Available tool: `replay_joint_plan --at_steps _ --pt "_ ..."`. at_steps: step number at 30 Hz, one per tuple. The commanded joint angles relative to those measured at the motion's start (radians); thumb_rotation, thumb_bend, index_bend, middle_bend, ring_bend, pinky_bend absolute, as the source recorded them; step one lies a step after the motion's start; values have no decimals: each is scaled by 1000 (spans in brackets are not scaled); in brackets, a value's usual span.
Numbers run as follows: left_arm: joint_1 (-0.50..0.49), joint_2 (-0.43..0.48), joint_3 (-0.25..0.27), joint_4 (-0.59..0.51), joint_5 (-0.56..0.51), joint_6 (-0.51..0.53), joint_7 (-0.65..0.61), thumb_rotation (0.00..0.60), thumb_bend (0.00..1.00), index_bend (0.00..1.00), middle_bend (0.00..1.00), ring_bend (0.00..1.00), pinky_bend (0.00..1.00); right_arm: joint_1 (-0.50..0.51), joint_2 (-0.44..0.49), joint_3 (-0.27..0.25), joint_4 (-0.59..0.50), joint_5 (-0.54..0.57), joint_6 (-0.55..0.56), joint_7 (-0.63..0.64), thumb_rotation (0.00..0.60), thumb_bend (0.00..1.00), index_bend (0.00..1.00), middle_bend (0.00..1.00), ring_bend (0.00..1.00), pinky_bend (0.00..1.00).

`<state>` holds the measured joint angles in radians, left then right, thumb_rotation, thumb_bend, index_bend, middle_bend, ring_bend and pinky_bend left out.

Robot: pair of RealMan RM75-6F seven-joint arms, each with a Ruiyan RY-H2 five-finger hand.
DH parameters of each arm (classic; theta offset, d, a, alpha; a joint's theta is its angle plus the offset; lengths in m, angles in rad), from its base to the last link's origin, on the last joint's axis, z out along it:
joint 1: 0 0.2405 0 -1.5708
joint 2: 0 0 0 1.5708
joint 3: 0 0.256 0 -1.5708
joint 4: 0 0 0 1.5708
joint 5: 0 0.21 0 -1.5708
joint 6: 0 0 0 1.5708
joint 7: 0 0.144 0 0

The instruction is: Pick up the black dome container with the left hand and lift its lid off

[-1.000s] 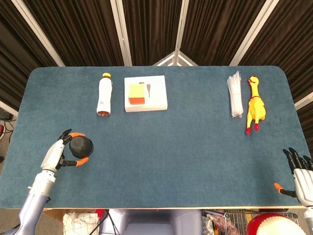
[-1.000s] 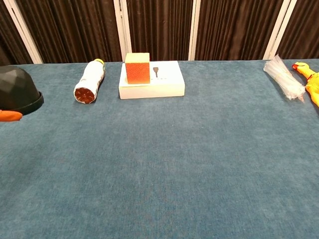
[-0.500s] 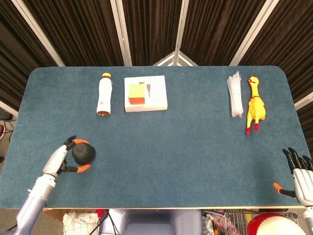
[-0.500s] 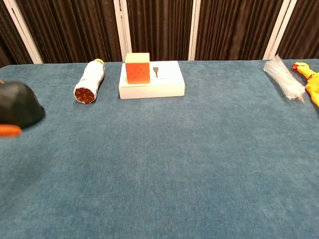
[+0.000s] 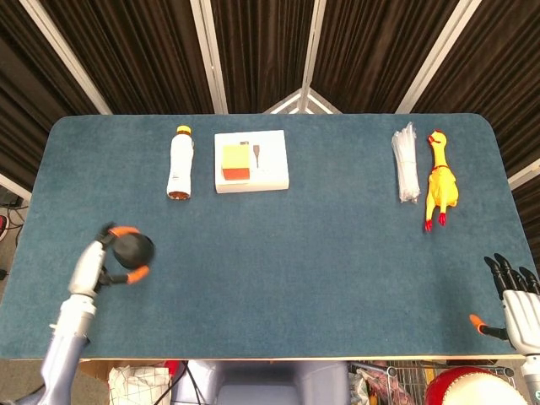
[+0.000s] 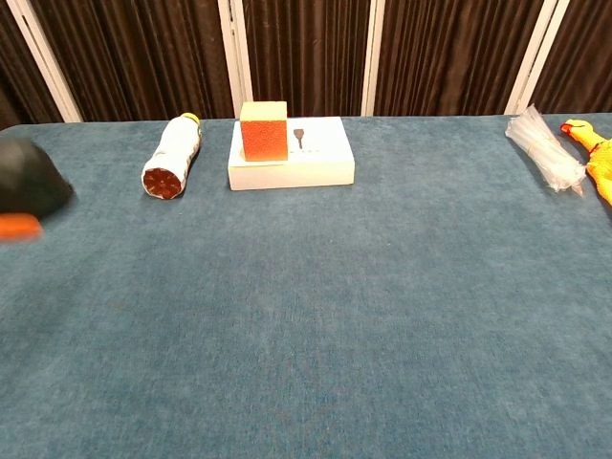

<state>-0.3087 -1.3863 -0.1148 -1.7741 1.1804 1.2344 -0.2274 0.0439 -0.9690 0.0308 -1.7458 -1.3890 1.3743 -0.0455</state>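
Black dome container [image 5: 133, 248] at near-left part of table [image 5: 321, 253], held in left hand [image 5: 105, 257]; orange-tipped fingers [image 5: 126, 230] wrap its far and near sides. Lid on. Chest view: container blurred at left edge, one orange fingertip beneath it. It clears table surface.

Right hand [image 5: 512, 297] at near-right table edge, holding nothing, dark fingers spread.

Far side: white bottle [image 5: 179, 162] lying down, just beside white box [image 5: 251, 160] bearing orange cube [image 5: 235, 162]. Far right: clear packet [image 5: 406, 164] beside yellow rubber chicken [image 5: 440, 180].
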Motion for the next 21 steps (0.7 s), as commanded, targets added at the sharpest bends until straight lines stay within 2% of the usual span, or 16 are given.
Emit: replay_joint_plan --at_steps 1,4,6,8,10,11,14,15,19,21 --pt "34 -1 76 -35 99 35 28 600 518 350 477 0 0 0 1 0 2 2 -1 5 600 208 0 0 158 80" --pt "52 100 -20 -92 72 102 -58 600 517 354 484 0 0 -4 9 2 -5 -4 9 15 600 209 0 0 158 80" --pt "60 165 -104 -109 19 132 -128 600 518 359 487 0 0 -10 16 1 -7 -7 20 23 600 209 0 0 158 80" --pt "66 196 -153 -103 -28 149 -150 600 518 362 491 0 0 -13 19 1 -6 -10 25 29 600 209 0 0 158 80" --pt "65 199 -167 -94 -52 149 -142 600 518 362 493 0 0 -14 21 1 -6 -11 26 32 600 209 0 0 158 79" --pt "64 191 -167 -86 -59 150 -128 600 518 362 494 0 0 -15 21 0 -6 -11 26 33 600 209 0 0 158 79" --pt "41 97 -88 -46 -14 118 -19 600 517 363 496 0 0 -10 16 -2 -7 -14 17 25 600 209 0 0 158 79" --pt "37 79 -76 -40 -6 113 -5 600 517 363 495 0 0 -9 15 -1 -7 -13 17 23 600 209 0 0 158 79" --pt "-6 -66 47 -12 64 4 121 600 518 355 486 0 0 -15 8 -7 -4 -17 23 16 600 209 0 0 158 79" --pt "-9 -93 55 -9 67 2 148 600 517 344 481 0 0 -16 7 -7 -1 -16 22 17 600 209 0 0 158 79"
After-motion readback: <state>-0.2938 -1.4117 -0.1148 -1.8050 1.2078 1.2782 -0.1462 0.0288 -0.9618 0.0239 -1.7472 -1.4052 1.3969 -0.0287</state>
